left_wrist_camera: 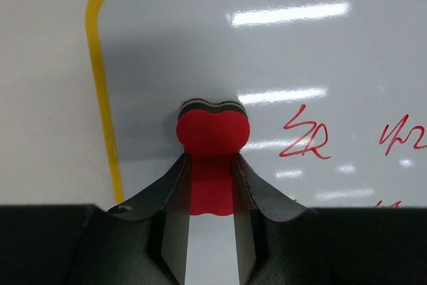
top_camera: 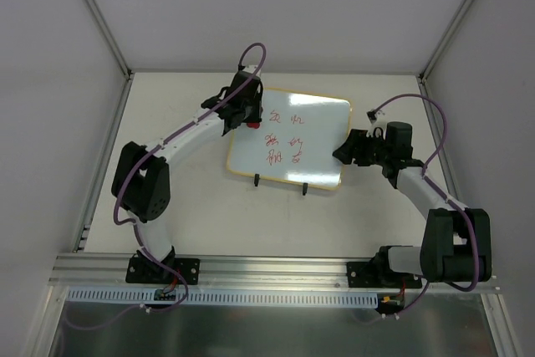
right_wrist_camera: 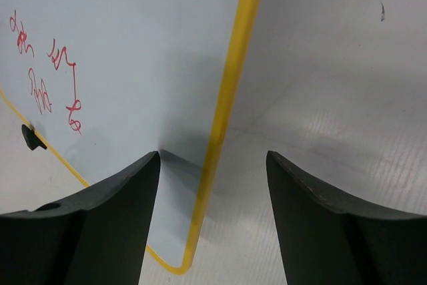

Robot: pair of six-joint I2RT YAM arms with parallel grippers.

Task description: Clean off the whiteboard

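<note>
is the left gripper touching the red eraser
Touching. The left wrist view shows the left gripper shut on the red eraser, both fingers pressed against its sides, above the whiteboard.

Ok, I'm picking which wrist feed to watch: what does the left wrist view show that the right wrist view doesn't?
Only the left wrist: the left claw shut on a red eraser, over the whiteboard. Only the right wrist: the right claw open astride the yellow frame, plus a black clip. Both: the whiteboard's pale surface with red scribbles.
</note>
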